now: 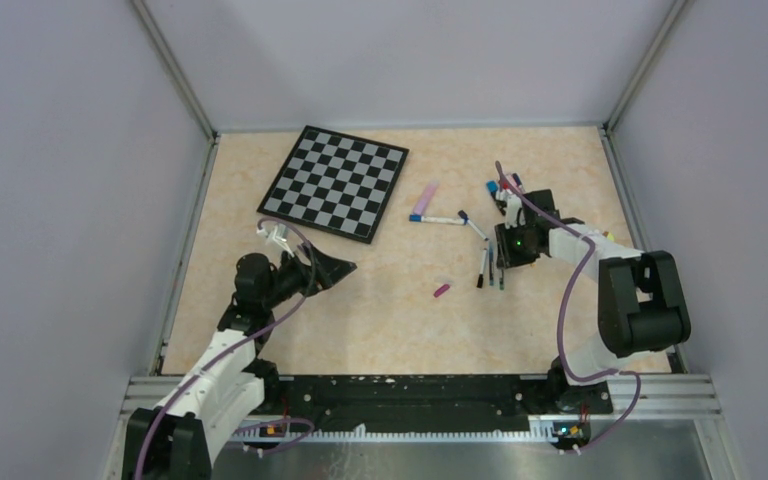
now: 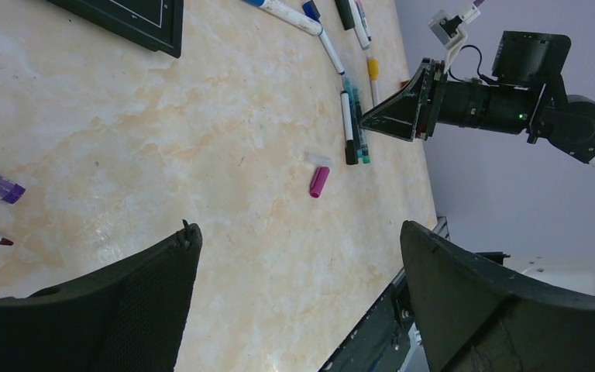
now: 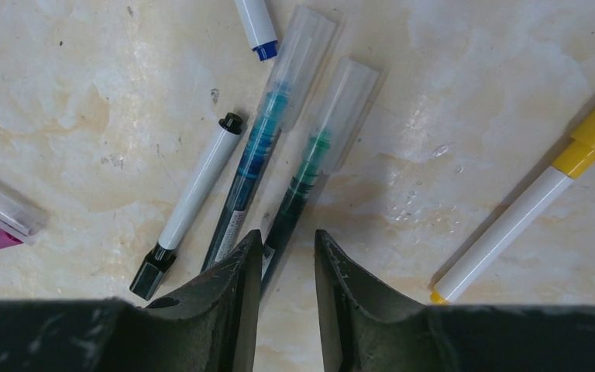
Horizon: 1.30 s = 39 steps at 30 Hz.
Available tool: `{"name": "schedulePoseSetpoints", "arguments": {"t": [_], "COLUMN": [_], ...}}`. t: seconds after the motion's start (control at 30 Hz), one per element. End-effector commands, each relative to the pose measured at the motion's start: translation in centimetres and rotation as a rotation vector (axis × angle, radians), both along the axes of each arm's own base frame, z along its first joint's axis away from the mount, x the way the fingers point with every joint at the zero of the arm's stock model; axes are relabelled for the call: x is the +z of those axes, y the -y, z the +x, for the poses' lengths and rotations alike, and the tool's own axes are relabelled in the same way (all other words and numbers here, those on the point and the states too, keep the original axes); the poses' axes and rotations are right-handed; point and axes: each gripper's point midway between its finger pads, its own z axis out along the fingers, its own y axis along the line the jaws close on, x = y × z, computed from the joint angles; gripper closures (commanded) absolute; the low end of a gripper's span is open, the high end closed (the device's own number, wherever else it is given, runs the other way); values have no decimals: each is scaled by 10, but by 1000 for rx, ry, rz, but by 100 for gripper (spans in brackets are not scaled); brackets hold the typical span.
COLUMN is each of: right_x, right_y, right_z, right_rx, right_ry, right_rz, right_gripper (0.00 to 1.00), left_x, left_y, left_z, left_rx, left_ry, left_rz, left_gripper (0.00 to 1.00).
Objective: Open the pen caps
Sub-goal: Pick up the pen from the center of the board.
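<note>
Where the top view shows it, right fingers [image 1: 505, 258] sit over green pen [image 1: 502, 278], frame's centre-right; left fingers [image 1: 340, 268] far off. Left wrist: left fingers spread wide, empty. Right wrist: right fingers narrowed astride barrel, grip unconfirmed; axis runs to clear cap [image 3: 349, 97], upper right.

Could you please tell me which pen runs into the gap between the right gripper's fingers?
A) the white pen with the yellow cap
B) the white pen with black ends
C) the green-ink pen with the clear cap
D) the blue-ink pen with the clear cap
C: in the right wrist view the dark body of the green-ink pen leads down into the gap of the right gripper, while the blue-ink pen beside it passes to the left of that gap.
</note>
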Motion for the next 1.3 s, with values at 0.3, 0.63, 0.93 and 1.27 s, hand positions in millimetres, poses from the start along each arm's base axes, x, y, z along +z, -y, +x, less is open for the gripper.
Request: {"name": "schedulePoseSetpoints", "arguments": {"t": [0.3, 0.63, 0.93, 1.27], "right_x": [6, -4, -13, 27], "right_y": [18, 17, 21, 22], "right_z": [11, 2, -6, 10], "right_rx": [-42, -23, -18, -71], "right_ry": [55, 30, 15, 111], "right_rz": [-102, -99, -113, 45], "right_gripper": [77, 81, 94, 100], "left_x": [4, 10, 18, 33], "left_y": [3, 4, 8, 19], "left_z": [-2, -3, -4, -13], "left_rx": [-23, -31, -53, -115], "left_ry": [34, 46, 60, 101], "left_rz": [-21, -37, -56, -126], "left_gripper": [1, 1, 1, 1]}}
